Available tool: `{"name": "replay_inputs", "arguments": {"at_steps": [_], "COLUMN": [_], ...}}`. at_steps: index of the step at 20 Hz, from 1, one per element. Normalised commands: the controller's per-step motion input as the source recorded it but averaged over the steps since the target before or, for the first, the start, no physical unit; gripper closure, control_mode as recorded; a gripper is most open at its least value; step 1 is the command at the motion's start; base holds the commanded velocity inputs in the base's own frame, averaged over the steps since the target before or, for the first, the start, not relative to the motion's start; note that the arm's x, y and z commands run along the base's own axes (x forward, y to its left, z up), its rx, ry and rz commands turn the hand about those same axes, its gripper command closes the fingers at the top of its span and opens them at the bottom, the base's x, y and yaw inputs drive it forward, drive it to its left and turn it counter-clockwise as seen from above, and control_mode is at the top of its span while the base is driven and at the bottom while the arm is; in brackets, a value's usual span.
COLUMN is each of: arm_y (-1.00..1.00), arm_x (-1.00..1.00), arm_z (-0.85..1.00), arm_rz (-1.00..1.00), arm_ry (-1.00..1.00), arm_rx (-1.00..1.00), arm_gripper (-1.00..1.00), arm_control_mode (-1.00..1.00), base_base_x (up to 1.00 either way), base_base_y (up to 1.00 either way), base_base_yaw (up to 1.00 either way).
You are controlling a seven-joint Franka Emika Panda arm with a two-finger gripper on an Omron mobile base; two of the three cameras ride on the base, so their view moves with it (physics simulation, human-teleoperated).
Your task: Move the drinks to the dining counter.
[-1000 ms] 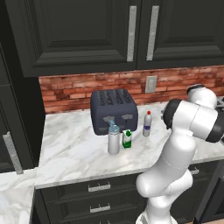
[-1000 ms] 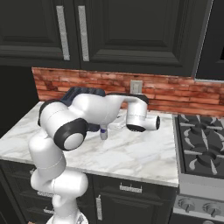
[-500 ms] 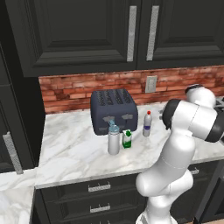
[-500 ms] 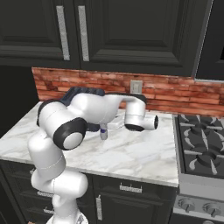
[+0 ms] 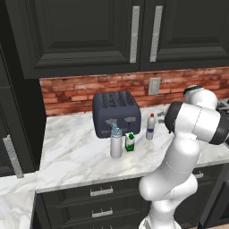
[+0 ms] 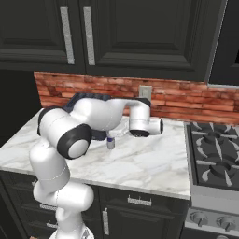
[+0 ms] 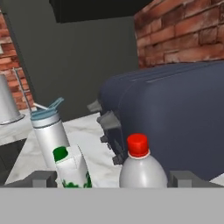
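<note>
The grey metal bottle [image 5: 116, 145] has a light-blue cap; the carton [image 5: 129, 142] is green and white; the clear bottle [image 5: 151, 127] wears a red cap and purple label. Behind them stands a dark blue-grey toaster [image 5: 116, 113] on white, grey-veined marble worktop [image 5: 71, 154]. The backsplash [image 5: 67, 91] is red-brown brick beneath black cabinets [image 5: 80, 31] with silver handles.

Three drinks upright on marble desk: grey metal bottle [image 5: 116, 144] w/ light-blue cap at left, green-white carton [image 5: 129, 142] just beside, red-capped clear bottle [image 5: 151, 127] right, farther back.
</note>
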Motion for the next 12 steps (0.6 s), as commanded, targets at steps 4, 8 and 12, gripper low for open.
{"name": "replay_inputs", "arguments": {"at_steps": [4, 8, 12], "arm_y": [0.06, 0.0, 0.0], "arm_x": [0.0, 0.0, 0.01], "arm_z": [0.0, 0.0, -0.07], "arm_rz": [0.09, 0.03, 0.0], "arm_ry": [0.03, 0.0, 0.0], "arm_rx": [0.0, 0.01, 0.0], "arm_gripper": [-1.0, -1.0, -1.0], "arm_control_mode": [-1.0, -1.0, -1.0], "base_base_x": [0.0, 0.0, 0.0], "base_base_y": [0.0, 0.0, 0.0], "base_base_yaw": [0.0, 0.0, 0.0]}}
